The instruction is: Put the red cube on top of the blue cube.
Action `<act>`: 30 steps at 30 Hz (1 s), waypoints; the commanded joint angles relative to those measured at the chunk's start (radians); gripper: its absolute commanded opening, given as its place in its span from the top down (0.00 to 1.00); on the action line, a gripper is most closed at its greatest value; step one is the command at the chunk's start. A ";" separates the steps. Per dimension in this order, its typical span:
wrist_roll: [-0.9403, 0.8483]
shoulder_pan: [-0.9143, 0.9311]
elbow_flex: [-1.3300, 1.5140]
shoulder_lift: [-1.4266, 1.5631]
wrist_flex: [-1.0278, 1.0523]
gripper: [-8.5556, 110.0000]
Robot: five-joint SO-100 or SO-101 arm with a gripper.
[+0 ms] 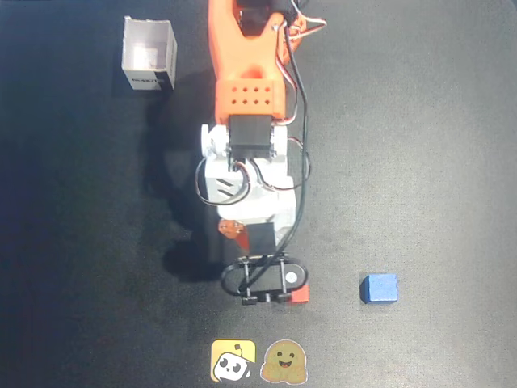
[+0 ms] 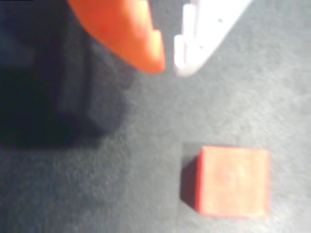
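In the overhead view a white box (image 1: 149, 55) stands at about ten o'clock, open side up; something pale shows inside, too blurred to name. The arm (image 1: 246, 121) runs down the middle from twelve o'clock, and its wrist hides the gripper's tips; only a corner of the red cube (image 1: 300, 296) peeks out at the wrist's lower right, near six o'clock. The blue cube (image 1: 379, 288) sits on the dark table (image 1: 436, 162) at about four o'clock, well apart from the red one. Two stickers (image 1: 260, 361) lie at the bottom edge. The wrist view shows what the overhead view hides: the gripper (image 2: 169, 60) at twelve o'clock, its orange finger (image 2: 126, 34) and white finger (image 2: 199, 41) nearly together with a narrow gap and nothing between them. The red cube (image 2: 233, 180) lies whole at five o'clock, apart from the tips.
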 commanded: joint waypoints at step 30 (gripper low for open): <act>0.080 -0.184 -0.238 -0.029 0.086 0.92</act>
